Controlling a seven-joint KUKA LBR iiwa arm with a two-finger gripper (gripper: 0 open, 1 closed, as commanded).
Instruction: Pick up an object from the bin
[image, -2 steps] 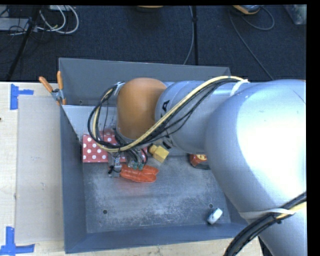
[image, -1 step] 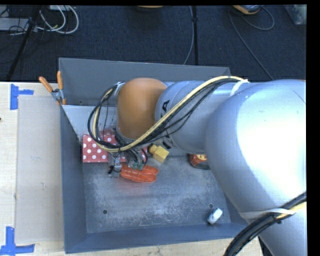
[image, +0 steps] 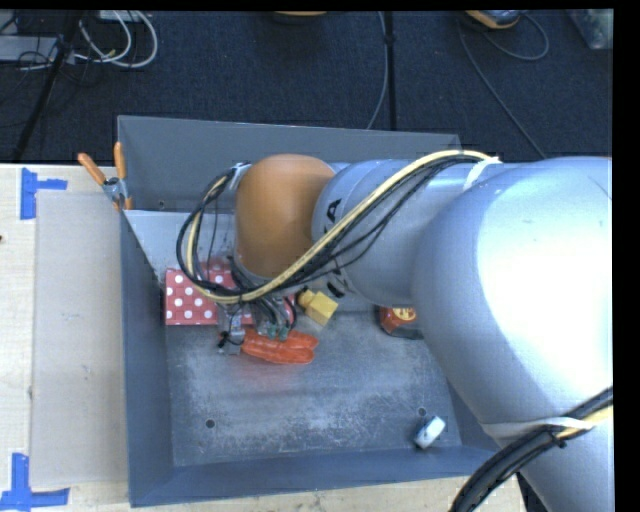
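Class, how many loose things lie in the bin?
5: spotted red box far left, orange carrot mid-floor, yellow block beside it, reddish thing under the arm, white piece front right. The arm may hide others.

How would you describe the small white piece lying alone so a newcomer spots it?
Find the grey metal bin and go to its lower right corner in the camera view, beside the silver arm. A small white rounded piece lies there alone on bare floor. The red white-dotted box, orange-red long thing and yellow block all cluster farther up; it alone is white.

Grey bin (image: 300, 440) holds dotted red box (image: 188, 298), orange piece (image: 280, 348), white piece (image: 430, 432).
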